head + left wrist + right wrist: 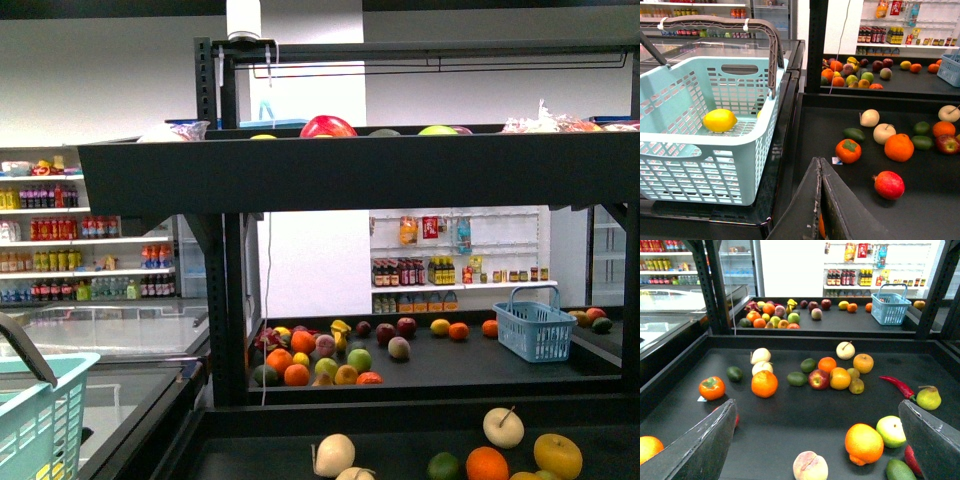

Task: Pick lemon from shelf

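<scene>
In the front view the shelf (220,300) fills the frame, its dark trays carrying scattered fruit: a heap of oranges, apples and others on the middle tray near a blue basket (536,322), and a few pieces on the near tray at the bottom edge. A corner of a pale green basket (35,415) shows at lower left; neither arm appears here. In the left wrist view that pale green basket sits just beside the shelf's near tray, and a smooth yellow oval, the lemon (719,120), lies on its floor, apart from the walls. The left gripper (821,200) shows as two dark fingers pressed together at the bottom of the frame, holding nothing, hovering over the tray edge near a persimmon (848,150) and a pomegranate (888,184). In the right wrist view the right gripper (815,440) is spread wide with nothing between its fingers, hanging above the near tray with an orange (764,383), a red apple (818,379) and a chili (899,386) below. No other plain lemon is clear on this tray. Judging from this, the pick looks done: the lemon is off the shelf and in the basket, and little seems left beyond drawing the arms back.
</scene>
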Tool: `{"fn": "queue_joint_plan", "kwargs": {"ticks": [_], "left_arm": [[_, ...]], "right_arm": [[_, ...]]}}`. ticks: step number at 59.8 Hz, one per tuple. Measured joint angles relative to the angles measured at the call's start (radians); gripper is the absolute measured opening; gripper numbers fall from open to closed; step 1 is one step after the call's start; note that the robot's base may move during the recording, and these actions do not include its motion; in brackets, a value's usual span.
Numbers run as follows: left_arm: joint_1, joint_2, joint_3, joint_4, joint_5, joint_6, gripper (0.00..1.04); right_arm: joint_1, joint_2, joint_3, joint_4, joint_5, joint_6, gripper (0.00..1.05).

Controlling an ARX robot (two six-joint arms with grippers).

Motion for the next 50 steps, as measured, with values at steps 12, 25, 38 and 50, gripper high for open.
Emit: {"fn": "queue_joint_plan", "kwargs": {"ticks": [12,25,38,50], "left_arm": [[0.000,-0.049,-0.047,0.007,0.000,0.000,0.20],[0.000,-0.049,-0.047,0.007,0.000,0.001,0.68],[0.000,-0.049,-0.047,0.007,0.000,0.002,0.96],[0.000,-0.049,-0.047,0.007,0.000,0.002,0.97]], "right_arm": [[0.000,0.000,0.000,0.000,0.000,0.000,0.97],[0.000,0.000,0.000,0.000,0.000,0.000,0.97],[0.000,0.000,0.000,0.000,0.000,0.000,0.97],[0.000,0.000,0.000,0.000,0.000,0.000,0.97]]}}
